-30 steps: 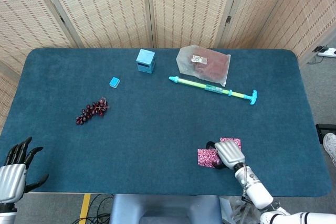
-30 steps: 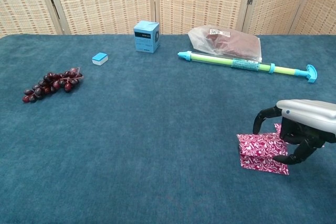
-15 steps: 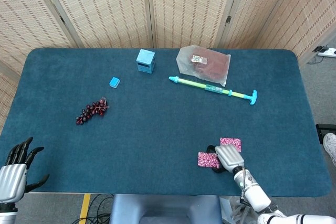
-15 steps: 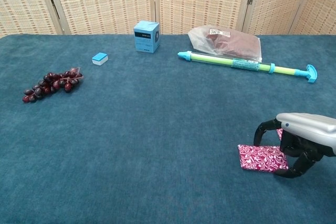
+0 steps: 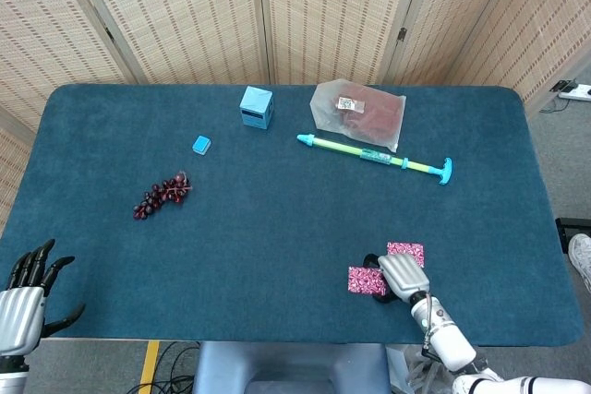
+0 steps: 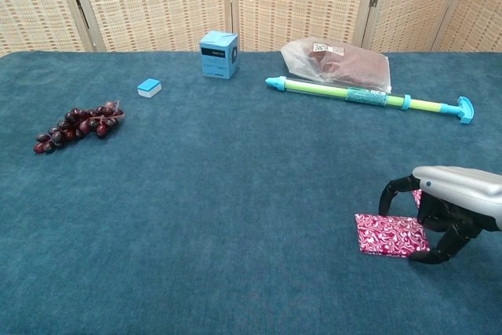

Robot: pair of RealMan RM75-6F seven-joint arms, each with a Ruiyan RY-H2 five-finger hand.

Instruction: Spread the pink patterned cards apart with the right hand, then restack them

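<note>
1. Since a second ago a pink patterned card (image 6: 390,234) held just above the nearer one has been lowered flat onto it; the hand has drawn slightly back toward the table's near edge.
2. The right hand arches over the cards with its fingers curled downward, fingertips at or very near the flat card's edge. Whether they actually press it cannot be told; nothing is lifted off the cloth.
3. The head view shows two pink patches: the flat cards to the hand's left and another card (image 5: 405,250) just beyond the hand. They look apart, but the restacking seems under way, one card just laid on another.
4. The left hand (image 5: 26,294) hangs off the near left corner, fingers fanned wide, holding nothing; likely parked because the task is the right hand's alone.
5. The clear bag (image 5: 358,110) at the far side holds something dark reddish; its contents cannot be made out further.
6. The blue box (image 5: 256,106) stands closed, contents hidden.
</note>
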